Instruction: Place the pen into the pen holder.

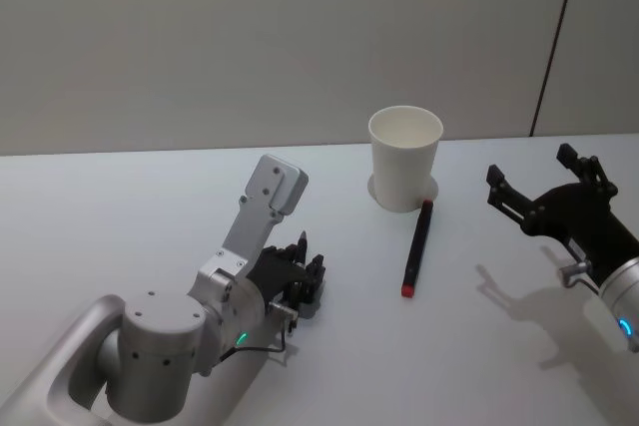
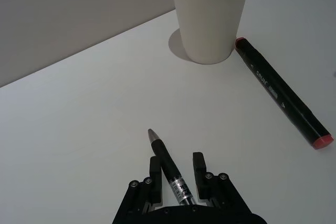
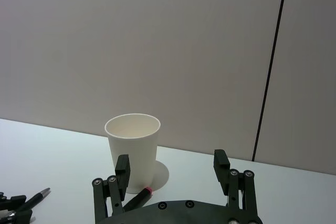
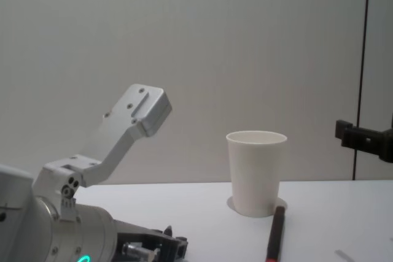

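left claw (image 2: 176, 160) low on the desk (image 1: 150, 197), fingers parted around a grey-tipped pen (image 2: 166, 163) with slack to spare. the white pen holder (image 1: 404, 162) stands upright farther back, a black marker (image 1: 416, 246) lying at its base. right claw (image 1: 531, 165) hovers wide open at the right.

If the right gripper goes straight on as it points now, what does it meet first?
Probably the wall at the back: the open right gripper points past the plain white paper cup, though depth is unclear.
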